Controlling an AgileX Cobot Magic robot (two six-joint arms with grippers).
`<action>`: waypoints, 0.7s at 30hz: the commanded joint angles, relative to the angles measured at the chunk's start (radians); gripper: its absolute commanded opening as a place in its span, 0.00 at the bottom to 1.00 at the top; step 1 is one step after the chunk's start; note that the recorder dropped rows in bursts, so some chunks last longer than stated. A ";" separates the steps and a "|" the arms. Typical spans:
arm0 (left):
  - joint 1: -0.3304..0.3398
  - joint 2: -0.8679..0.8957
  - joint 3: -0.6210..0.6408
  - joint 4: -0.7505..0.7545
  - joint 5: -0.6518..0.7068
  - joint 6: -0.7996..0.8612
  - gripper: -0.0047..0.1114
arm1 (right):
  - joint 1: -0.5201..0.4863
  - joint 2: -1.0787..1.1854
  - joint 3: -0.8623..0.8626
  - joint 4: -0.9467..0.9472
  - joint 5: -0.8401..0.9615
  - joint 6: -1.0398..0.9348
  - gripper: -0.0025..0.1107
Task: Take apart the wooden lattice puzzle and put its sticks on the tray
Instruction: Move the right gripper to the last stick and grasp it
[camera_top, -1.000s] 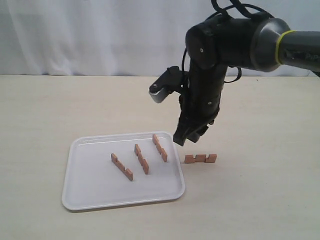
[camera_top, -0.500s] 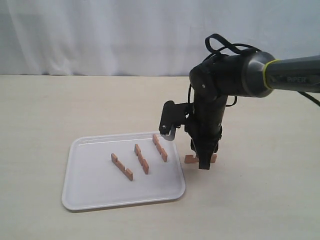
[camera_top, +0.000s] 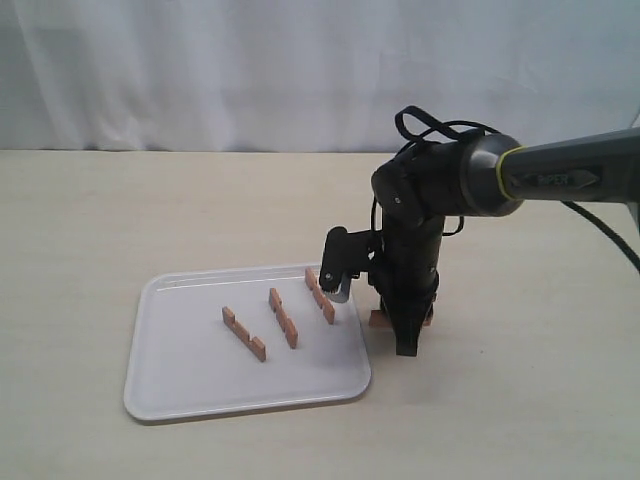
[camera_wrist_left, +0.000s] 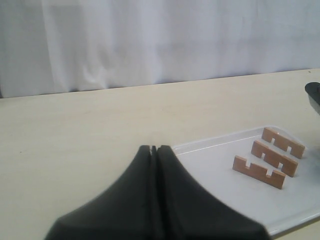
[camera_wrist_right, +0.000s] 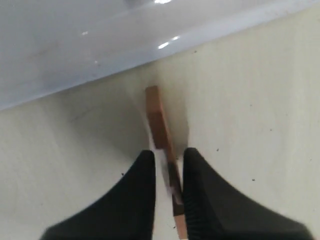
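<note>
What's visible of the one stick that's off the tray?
The stick is a short, narrow, reddish-brown wooden bar lying on the beige table, just beside the right rim of the white tray with a small gap between them. The right gripper straddles it, one black finger on each side, and hides most of it in the exterior view. One end pokes out free. It is not clamped yet.

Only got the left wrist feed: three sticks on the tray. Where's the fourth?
Observer: The fourth reddish-brown notched wooden stick lies on the beige table, just off the flat white plastic tray, by its right-hand rim in the exterior view.
Operator: Right gripper on it?
Observer: The right gripper straddles it, jaws apart, with a gap showing beside the stick.
Operator: Lifted?
Observer: No, it rests on the table.
</note>
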 joint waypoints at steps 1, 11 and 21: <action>0.001 0.000 0.002 -0.001 -0.013 -0.003 0.04 | -0.005 0.000 0.002 -0.005 0.031 0.016 0.06; 0.001 0.000 0.002 -0.001 -0.013 -0.003 0.04 | -0.001 -0.071 0.000 -0.005 0.103 0.179 0.06; 0.001 0.000 0.002 -0.001 -0.013 -0.003 0.04 | -0.001 -0.211 0.000 0.235 0.088 0.473 0.06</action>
